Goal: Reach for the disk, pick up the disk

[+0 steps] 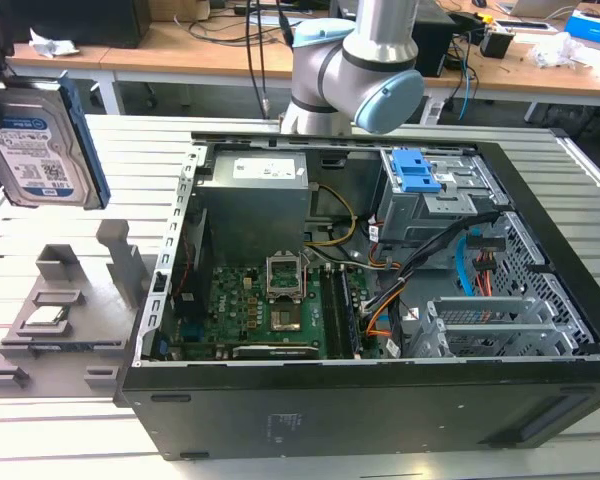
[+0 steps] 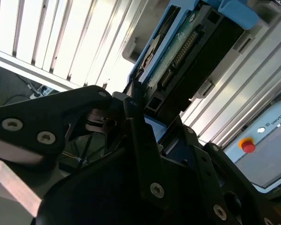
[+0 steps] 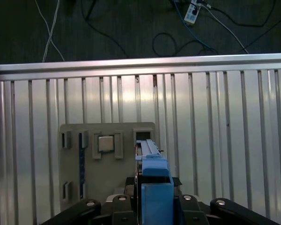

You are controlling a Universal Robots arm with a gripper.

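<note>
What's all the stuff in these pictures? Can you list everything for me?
disk: one, silver with a blue frame, up in the air over the holder
holder: one, grey, on the table beside the computer
chip: one, silver, in the holder
computer: one, black, open, middle of the table
circuit board: one, green, inside the computer
table: one, silver slats, under everything
arm: one, grey and light blue, behind the computer
hand: one, black, shut on the disk
</note>
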